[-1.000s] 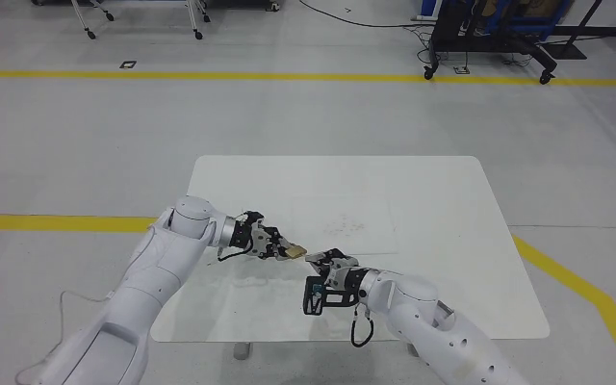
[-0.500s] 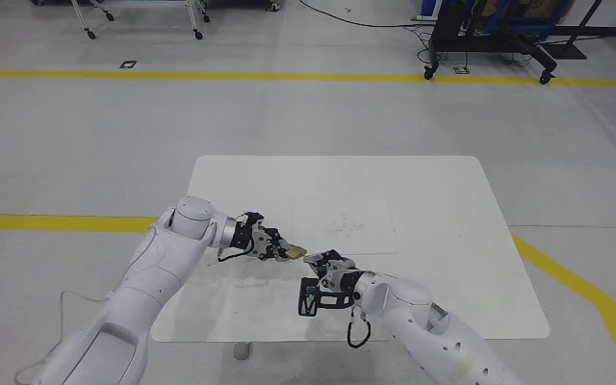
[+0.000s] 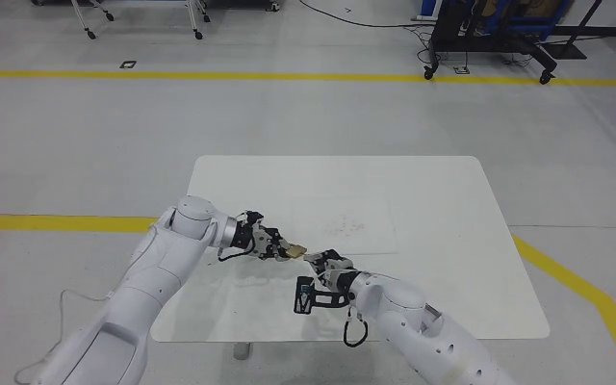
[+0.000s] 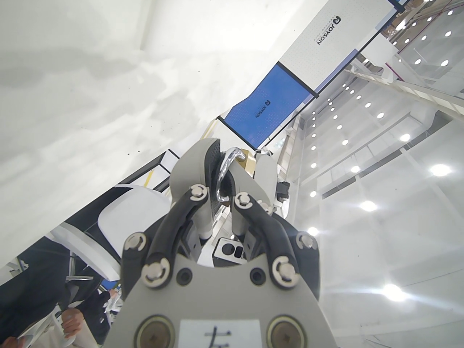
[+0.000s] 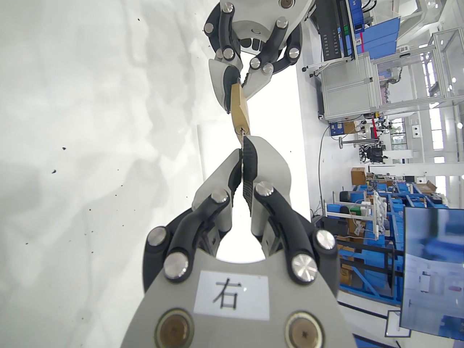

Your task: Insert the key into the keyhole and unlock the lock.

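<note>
Above worktop (image 3: 433, 192) middle: left hand (image 4: 232, 164) clamped on lock (image 5: 239, 110), right hand (image 5: 242, 152) pinching key (image 5: 241, 135) against lock end. Risk: slight tilt jams key; twisting may slip lock.

The scene is bright, with even light from above. In the top view the white table (image 3: 433, 192) and the floor (image 3: 144, 125) carry only soft, faint shade. In the left wrist view ceiling lamps (image 4: 439, 170) glare at the right side, and the shackle of the lock (image 4: 232, 161) has a bright glint. In the right wrist view the table is nearly washed out at the left, and metal frames (image 5: 366, 74) bend toward the right edge.
</note>
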Controlling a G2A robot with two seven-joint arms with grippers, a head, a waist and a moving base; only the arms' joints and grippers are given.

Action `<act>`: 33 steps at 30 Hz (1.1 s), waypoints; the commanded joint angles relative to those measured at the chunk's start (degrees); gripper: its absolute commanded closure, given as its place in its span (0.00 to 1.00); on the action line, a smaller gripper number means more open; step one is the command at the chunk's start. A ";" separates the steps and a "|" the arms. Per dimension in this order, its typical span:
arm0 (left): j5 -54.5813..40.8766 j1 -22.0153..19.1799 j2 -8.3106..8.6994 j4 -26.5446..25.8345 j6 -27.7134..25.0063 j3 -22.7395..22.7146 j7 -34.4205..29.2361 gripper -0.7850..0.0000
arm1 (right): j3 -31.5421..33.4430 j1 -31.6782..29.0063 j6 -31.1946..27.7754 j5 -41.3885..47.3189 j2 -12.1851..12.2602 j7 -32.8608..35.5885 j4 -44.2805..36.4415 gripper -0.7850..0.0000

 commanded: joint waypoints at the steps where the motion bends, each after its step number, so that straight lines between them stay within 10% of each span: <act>1: 0.13 0.03 0.01 -0.13 -0.01 0.11 0.18 1.00 | -0.34 0.13 -0.11 -0.22 -0.17 0.73 0.07 1.00; 33: 1.77 0.53 0.57 -2.19 -0.59 0.56 1.40 1.00 | -4.09 2.55 -0.53 -3.79 -2.84 7.33 1.83 1.00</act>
